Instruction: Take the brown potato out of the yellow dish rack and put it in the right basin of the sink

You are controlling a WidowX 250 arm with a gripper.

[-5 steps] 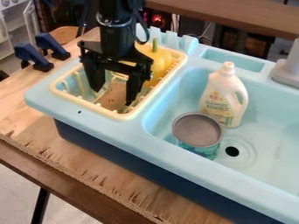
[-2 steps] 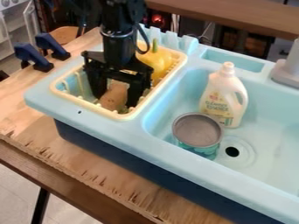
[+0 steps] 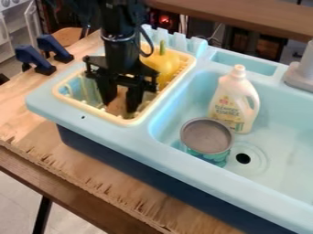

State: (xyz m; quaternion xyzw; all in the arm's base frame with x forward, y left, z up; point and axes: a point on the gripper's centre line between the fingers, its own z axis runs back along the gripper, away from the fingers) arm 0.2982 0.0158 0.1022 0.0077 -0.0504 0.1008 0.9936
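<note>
"Two fingers, one brown object: state the relation between them."

"The gripper points downward from above, inside the pale-yellow-rimmed basket. The brown object lies low in that basket, directly between and below the fingertips."

"Specify the long axis."

"As far as the visible portion shows, it runs from the far side of the basket toward the near rim. The fingers stand on opposite flanks, so their closing line crosses the axis. The lower end projects past the fingertips toward the camera; the upper end lies behind the gripper."

"State of the gripper?"

"Pinching the brown object across its narrow dimension, judged from the object filling the gap. Firmness of hold: cannot be determined."

"List adjacent items."

"One yellow pepper-shaped item with a green stem, in the basket's far part, beside the gripper. The basket sits at the left end of the light-blue sink unit, as viewed. The basin, on the opposite side of the basket's right rim, contains a white bottle and a round can. The unit rests on a wooden counter."
</note>
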